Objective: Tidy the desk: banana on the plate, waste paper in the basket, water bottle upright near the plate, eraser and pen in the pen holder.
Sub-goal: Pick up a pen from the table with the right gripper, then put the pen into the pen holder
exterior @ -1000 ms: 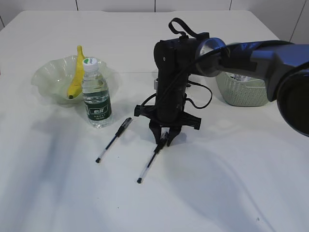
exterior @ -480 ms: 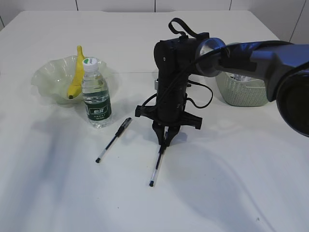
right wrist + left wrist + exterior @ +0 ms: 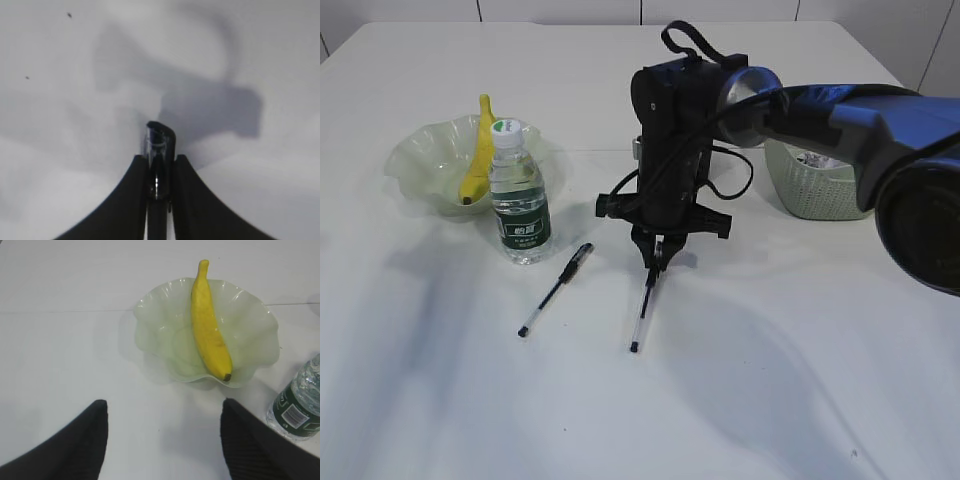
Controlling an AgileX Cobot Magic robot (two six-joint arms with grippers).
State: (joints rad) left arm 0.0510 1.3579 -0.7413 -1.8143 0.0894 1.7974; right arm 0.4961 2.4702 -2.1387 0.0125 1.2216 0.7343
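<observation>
The right gripper (image 3: pixel 657 262) hangs over the middle of the white worktop (image 3: pixel 770 380) with its jaws closed on a pen (image 3: pixel 642 310). The pen is slim, with a clear barrel, a dark ink core and a black end; it hangs slanted from the jaws, its upper end pinched between them and its lower black tip at or just above the worktop, which of the two cannot be told. In the right wrist view the two dark fingers (image 3: pixel 132 200) press either side of the barrel (image 3: pixel 159 165), and its glossy clear end pokes out beyond them. A second pen (image 3: pixel 556 289), black-capped and of the same make, lies flat on the worktop just left of the held one, between it and the bottle (image 3: pixel 518 194). The bottle stands upright with a white cap and green label, just beside the pale green, wavy-edged plate (image 3: pixel 415 160), where the yellow banana (image 3: pixel 477 150) lies with its dark tip toward the bottle. A light woven basket (image 3: pixel 820 190) sits at the right, behind the arm, with something white inside. The left gripper (image 3: pixel 162 440) hovers near the plate, jaws wide apart and holding nothing.
</observation>
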